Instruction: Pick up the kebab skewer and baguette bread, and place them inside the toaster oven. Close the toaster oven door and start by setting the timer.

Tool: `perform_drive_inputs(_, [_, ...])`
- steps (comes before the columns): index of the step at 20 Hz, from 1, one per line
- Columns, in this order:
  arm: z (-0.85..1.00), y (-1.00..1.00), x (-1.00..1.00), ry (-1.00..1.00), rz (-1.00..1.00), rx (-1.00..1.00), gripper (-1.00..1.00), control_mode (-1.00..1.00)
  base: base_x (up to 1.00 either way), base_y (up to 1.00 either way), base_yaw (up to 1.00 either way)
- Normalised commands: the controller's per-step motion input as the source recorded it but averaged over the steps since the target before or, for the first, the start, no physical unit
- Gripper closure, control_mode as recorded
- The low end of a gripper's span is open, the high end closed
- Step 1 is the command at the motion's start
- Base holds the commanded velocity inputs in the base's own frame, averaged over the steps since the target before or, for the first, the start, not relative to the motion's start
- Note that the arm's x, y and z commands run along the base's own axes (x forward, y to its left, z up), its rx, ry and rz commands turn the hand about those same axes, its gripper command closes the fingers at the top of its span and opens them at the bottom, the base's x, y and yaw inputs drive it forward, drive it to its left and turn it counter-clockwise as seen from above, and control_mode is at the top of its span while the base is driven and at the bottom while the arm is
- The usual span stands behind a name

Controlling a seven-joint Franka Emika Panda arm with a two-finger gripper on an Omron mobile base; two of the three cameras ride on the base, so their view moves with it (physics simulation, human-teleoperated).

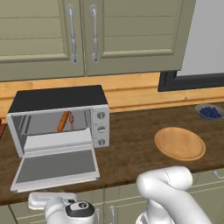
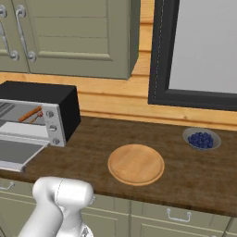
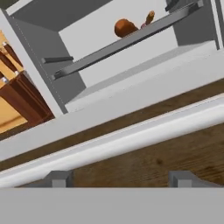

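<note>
Dark wood worktop (image 1: 135, 148) runs the full width under green wall cabinets (image 1: 87, 35); its right half is mostly free, carrying a round wooden plate (image 1: 180, 143) near the front edge and, well apart by the back wall, a small bowl of blueberries (image 1: 209, 112). Toaster oven (image 1: 57, 120) sits at the left, knob panel toward the plate. Toaster oven door (image 1: 56, 168) is dropped flat, its outer edge reaching the worktop's front edge. Inside, on the rack, baguette bread (image 1: 63, 121) lies just beside kebab skewer (image 1: 71, 121), both reaching near the rack's front edge. Hand view: tool (image 3: 119, 178) sits low, in front of the door's silver bar handle (image 3: 131, 135), fingertips (image 3: 59, 178) apart, gripping nothing; handle spans the space above both tips.
</note>
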Motion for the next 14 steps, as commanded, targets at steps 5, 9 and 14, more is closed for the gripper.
perform_drive_inputs(5, [0.30,-0.25,0.33,0.01,0.00,0.06,-1.00,-1.00,0.00,0.00,0.00])
perform_drive_inputs(9, [0.37,-0.29,0.36,0.01,0.00,0.07,-1.00,-1.00,0.00,0.00,0.00])
perform_drive_inputs(14, [0.34,-0.29,0.37,0.02,0.00,0.07,-1.00,-1.00,0.00,0.00,0.00])
